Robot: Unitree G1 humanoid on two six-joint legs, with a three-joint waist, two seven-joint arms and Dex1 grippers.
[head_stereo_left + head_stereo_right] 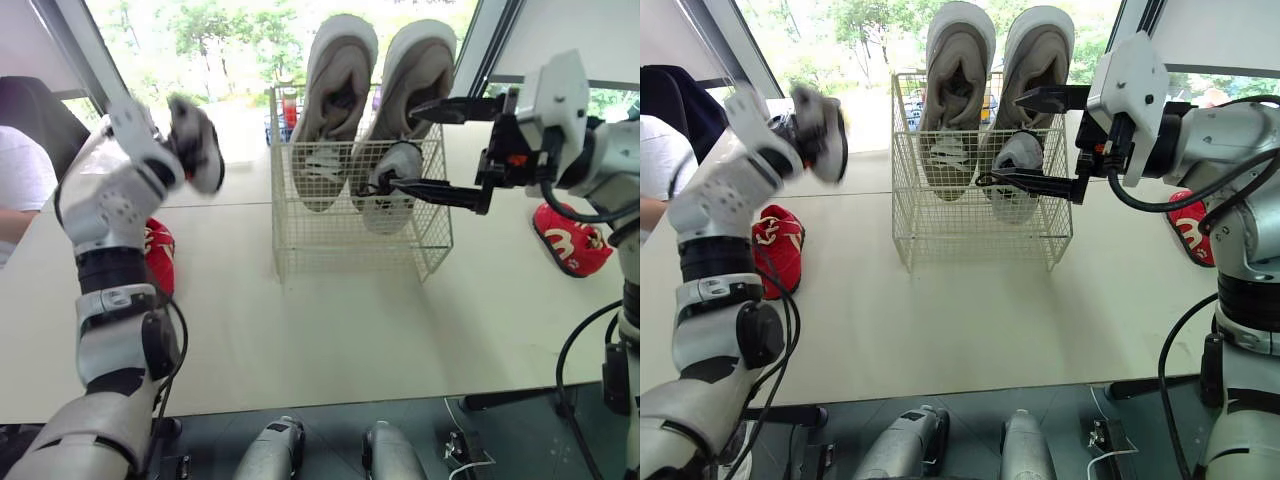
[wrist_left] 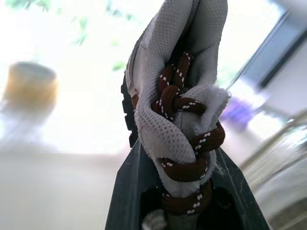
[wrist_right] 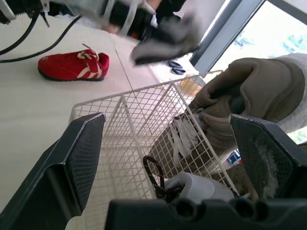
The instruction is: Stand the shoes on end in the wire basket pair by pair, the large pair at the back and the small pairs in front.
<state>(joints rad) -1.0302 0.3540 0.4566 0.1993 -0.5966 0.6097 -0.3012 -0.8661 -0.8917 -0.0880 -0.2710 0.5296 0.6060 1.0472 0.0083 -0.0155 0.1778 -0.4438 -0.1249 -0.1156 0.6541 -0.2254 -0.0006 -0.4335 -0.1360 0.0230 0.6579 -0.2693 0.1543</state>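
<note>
Up left of the wire basket (image 1: 330, 235), a small grey shoe (image 1: 200, 145) is gripped by the left hand (image 1: 185, 150); its wrist view adds brown flecked laces (image 2: 187, 167). Inside the basket the large beige pair (image 1: 335, 90) stands at the back with another small grey shoe (image 1: 385, 215) in front, and the right hand (image 1: 405, 147) is spread open by it. Red shoes (image 1: 775, 240) lie on the tabletop (image 1: 330, 340).

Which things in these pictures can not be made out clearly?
- Small grey mesh shoe with brown laces, held in the left fingers: blurred in both eye views; cut off by the left wrist view's edge.
- Red sneaker: left eye view, partly behind the left arm.
- Red and blue items behind the white wire basket: too small.
</note>
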